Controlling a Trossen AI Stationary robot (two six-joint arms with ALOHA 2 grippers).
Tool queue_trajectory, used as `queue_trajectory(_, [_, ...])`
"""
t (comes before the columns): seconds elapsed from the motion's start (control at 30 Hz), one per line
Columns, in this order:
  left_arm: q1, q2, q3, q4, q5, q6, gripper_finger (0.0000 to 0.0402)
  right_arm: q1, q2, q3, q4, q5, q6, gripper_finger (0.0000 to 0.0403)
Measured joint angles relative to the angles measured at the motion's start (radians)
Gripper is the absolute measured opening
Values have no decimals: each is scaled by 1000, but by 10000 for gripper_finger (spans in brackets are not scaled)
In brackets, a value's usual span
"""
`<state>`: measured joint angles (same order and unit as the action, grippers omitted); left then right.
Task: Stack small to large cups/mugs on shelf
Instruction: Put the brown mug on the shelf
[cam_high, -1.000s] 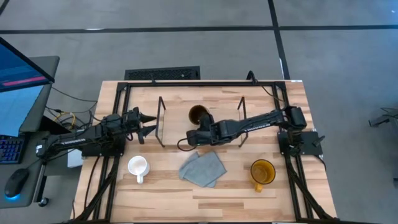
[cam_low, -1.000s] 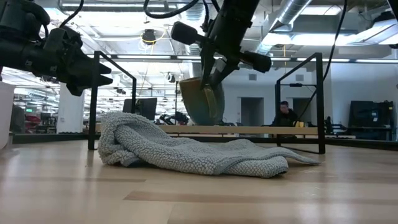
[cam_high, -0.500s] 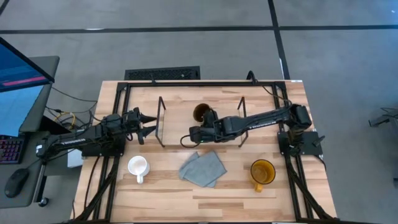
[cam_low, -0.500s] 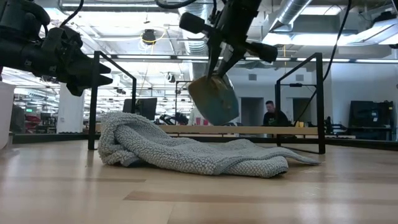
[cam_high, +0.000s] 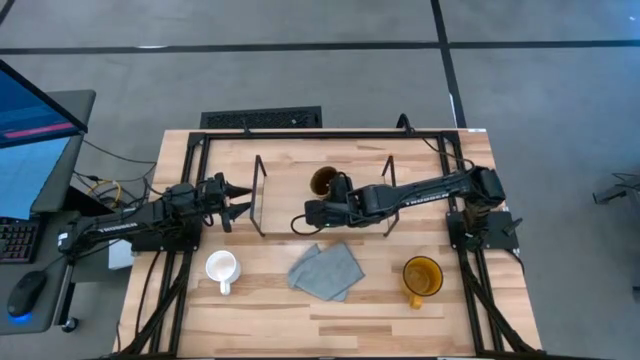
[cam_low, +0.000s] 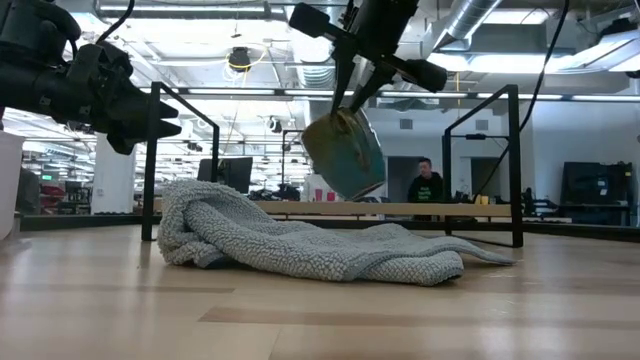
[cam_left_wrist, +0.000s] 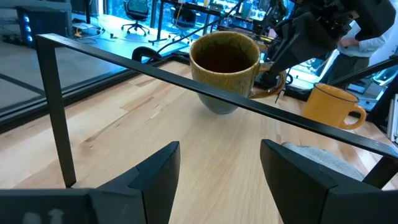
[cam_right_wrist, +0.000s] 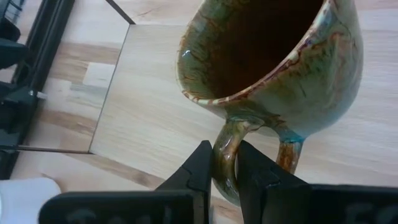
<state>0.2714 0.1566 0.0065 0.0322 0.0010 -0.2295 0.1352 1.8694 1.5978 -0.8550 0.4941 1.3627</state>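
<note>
The right tool (cam_right_wrist: 225, 163) is closed on the handle of the olive-brown mug (cam_high: 322, 182), with one finger on each side of the handle. The mug hangs tilted in the air above the shelf (cam_high: 290, 205), not touching the board, about over the middle of it. The shelf stands near the far edge of the bench (cam_high: 260, 320), between its two wire frame ends. The left tool (cam_high: 237, 199) waits with its fingers apart, holding nothing, just outside the left end of the shelf. The small white mug (cam_high: 221, 268) stands near the front left part of the bench, the yellow-amber mug (cam_high: 422, 277) near the front right part, and a grey-blue cloth (cam_high: 326, 270) lies crumpled between them
</note>
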Motion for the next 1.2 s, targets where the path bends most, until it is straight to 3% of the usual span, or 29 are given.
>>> queue_trajectory(0.5, [0, 0, 0, 0, 3, -1, 215, 14, 0, -2, 133, 43, 34, 63])
queue_trajectory(0.9, [0, 0, 0, 0, 4, 0, 215, 53, -1, -154, 318, 129, 130, 63])
queue_trajectory(1.2, [0, 0, 0, 0, 5, -1, 215, 55, -2, -165, 324, 142, 157, 61])
